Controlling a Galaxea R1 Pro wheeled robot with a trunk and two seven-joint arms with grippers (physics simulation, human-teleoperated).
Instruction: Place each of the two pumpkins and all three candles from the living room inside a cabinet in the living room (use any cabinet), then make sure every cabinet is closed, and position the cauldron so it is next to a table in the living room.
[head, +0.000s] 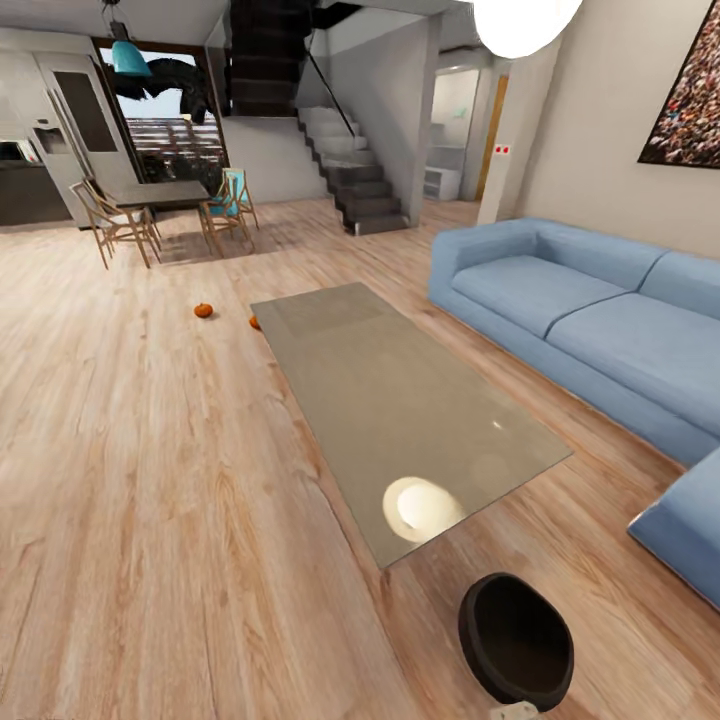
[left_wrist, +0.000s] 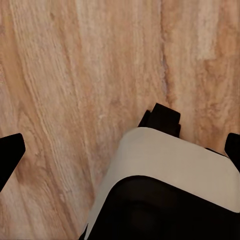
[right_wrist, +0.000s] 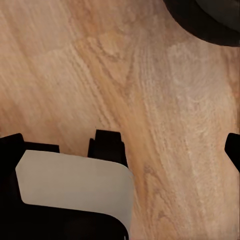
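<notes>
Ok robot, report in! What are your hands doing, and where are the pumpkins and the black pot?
Both grippers open, empty, over bare floor. Cauldron on floor by the glass table's near corner. Two pumpkins on floor at its far end. Nothing blocking.

No readable text, label, brand or number shows on anything here.

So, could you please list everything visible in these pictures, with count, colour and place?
pumpkins: two, orange, floor beyond the table's far corner; second partly hidden.
cauldron: one, black, floor beside the table's near end.
table: one, glass, room centre.
sofa: one, blue, right.
dining table: one, dark, far left, with wooden chairs.
stairs: one flight, grey, far wall.
left pincer: open, black, above floor.
right pincer: open, black, above floor.
</notes>
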